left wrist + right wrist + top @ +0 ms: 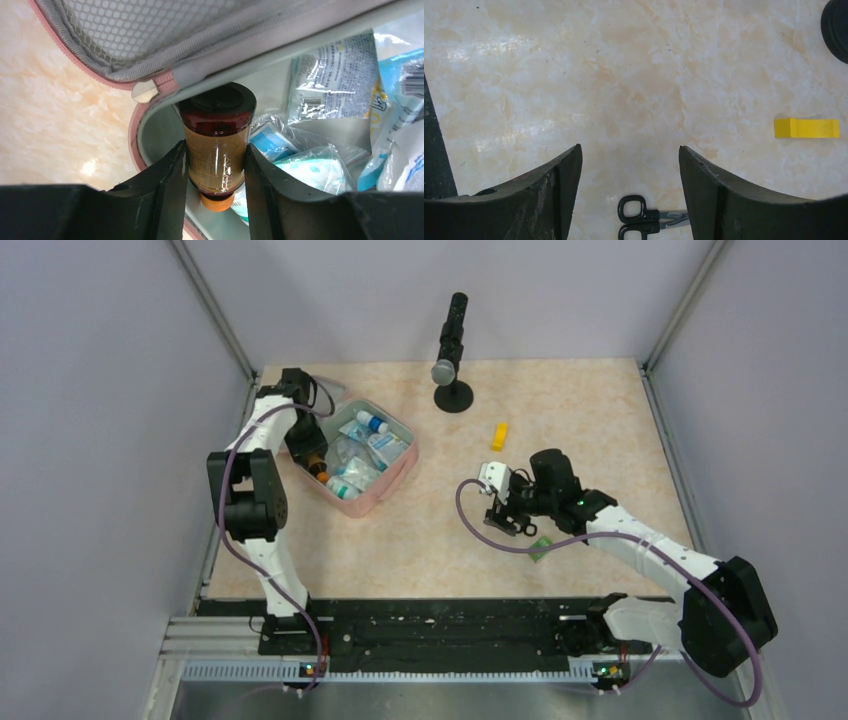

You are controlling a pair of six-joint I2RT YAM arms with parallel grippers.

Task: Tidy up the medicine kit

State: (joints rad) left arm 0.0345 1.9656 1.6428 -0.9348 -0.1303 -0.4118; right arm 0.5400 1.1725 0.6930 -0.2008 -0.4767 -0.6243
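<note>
Medicine kit (pixel 400 472), the pink soft zip case at the far left of the beige marbled table (pixel 580 410), lay open and part-filled with clear plastic packets (pixel 335 75), the left gripper (pixel 214 150) clamped on an amber orange-capped bottle (pixel 217 120) inside it, while small black-handled scissors (pixel 639 222) lay unpacked below the right gripper (pixel 630 165), its jaws apart.

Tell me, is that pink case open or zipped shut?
Open. The medicine kit has its mesh-lined lid raised, with packets exposed inside.
</note>
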